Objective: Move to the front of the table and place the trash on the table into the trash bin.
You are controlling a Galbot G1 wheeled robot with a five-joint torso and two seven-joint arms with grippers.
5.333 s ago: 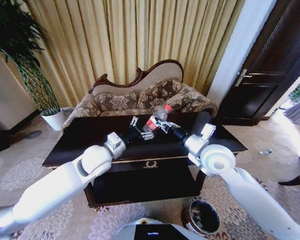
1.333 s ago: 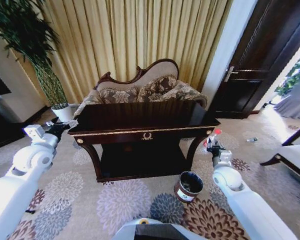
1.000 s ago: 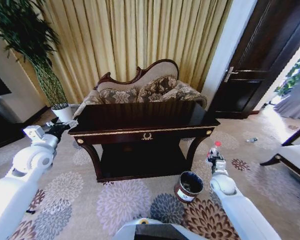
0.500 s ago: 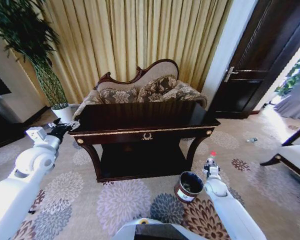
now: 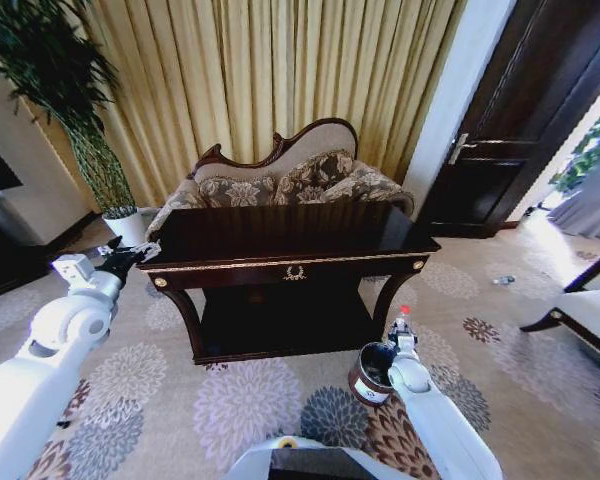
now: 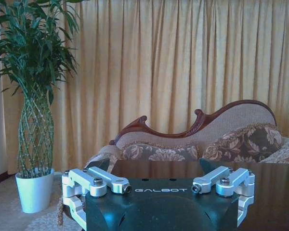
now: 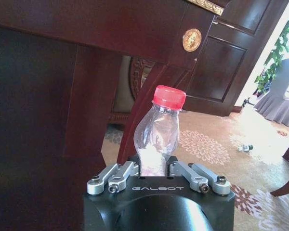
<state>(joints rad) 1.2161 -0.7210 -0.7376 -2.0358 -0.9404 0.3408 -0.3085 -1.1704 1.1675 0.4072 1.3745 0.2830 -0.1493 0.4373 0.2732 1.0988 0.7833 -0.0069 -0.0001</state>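
The dark glossy table (image 5: 280, 232) with gold trim stands in the middle of the head view. The small round trash bin (image 5: 376, 373) sits on the carpet by the table's front right leg. My right gripper (image 5: 401, 330) is low, just right of the bin's rim, shut on a clear plastic bottle (image 5: 404, 318) with a red cap. In the right wrist view, the bottle (image 7: 158, 132) stands upright out of the right gripper (image 7: 153, 169), beside the table leg (image 7: 139, 106). My left gripper (image 5: 130, 255) hovers off the table's left end, its jaws spread wide in the left wrist view.
A floral sofa (image 5: 280, 185) stands behind the table before gold curtains. A potted plant (image 5: 100, 170) is at the far left and a dark door (image 5: 510, 130) at the right. Patterned carpet (image 5: 250, 400) lies in front of the table.
Over the last second my right gripper has carried the bottle left and down, from right of the table leg to beside the bin. My left arm has barely shifted.
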